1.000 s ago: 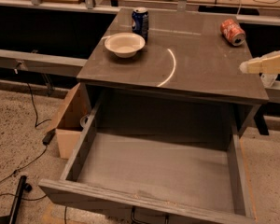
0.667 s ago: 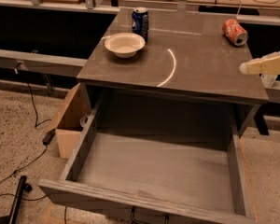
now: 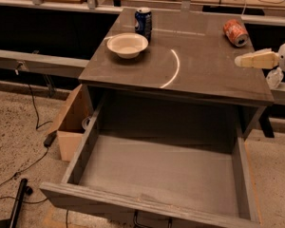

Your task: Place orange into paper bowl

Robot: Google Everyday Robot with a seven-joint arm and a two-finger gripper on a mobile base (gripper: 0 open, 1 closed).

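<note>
Your hand [image 3: 256, 60] hangs at the table's [image 3: 204, 75] right edge, well to the right of the paper bowl [image 3: 127, 45] and apart from it. You cannot tell whether it is spread or pressed together, but it carries nothing.

The bowl sits upright and empty. No orange shows anywhere on the table. The only orange-coloured thing is a soda can [image 3: 235, 32] lying on its side, far right of the bowl and a little behind it. By my reading you are at the start: the fruit has yet to be found.

Once you do have it, the next move calls for a long sideways carry to above the bowl. Keep clear of the blue can [image 3: 143, 22], which stands upright just behind and to the right of the bowl, close enough to be knocked.

The table is dark and glossy, with a pale curved mark [image 3: 173, 70] to the right of the bowl. In front of and below the bowl a deep drawer [image 3: 156, 170] stands pulled open. A cardboard box [image 3: 71, 127] sits on the speckled floor [image 3: 19, 122], with cables [image 3: 33, 108] trailing beside it.
</note>
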